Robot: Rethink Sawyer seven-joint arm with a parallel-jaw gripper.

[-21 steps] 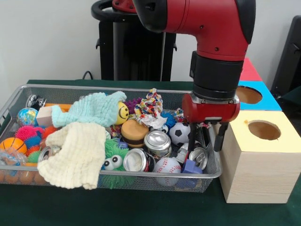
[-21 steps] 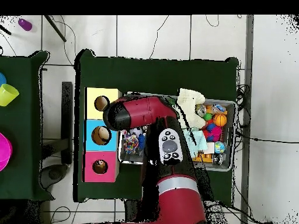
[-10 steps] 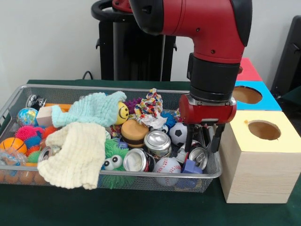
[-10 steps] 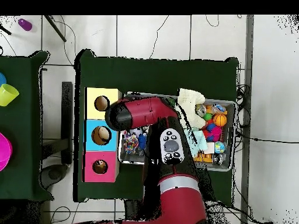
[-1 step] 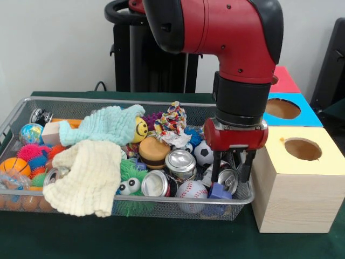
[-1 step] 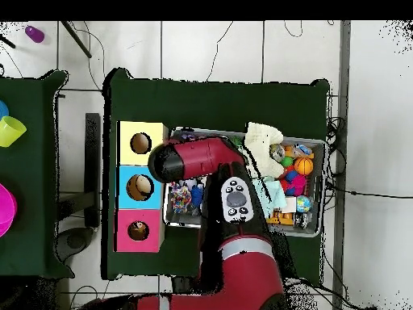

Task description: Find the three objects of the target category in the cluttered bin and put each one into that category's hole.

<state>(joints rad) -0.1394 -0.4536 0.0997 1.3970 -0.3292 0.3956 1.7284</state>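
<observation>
We are looking slantwise down and close across the wire bin (image 5: 21,108), also straight down from high above, both views sharing bin (image 6: 316,145) and boxes (image 6: 139,186).

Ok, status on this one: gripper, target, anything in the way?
Gripper open, fingers straddling a can at the wire bin's box end. Nothing held. Blue block and baseball crowd the can; yellow-topped box stands close beside.

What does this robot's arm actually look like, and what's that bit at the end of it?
The arm is thick and rounded, glossy red with black end caps. A black cylindrical band leads down to a red wrist block with a silver rim. From it hangs the gripper, with two slim black fingers. From overhead, a grey oval panel with small dark buttons sits on the arm's top.
</observation>
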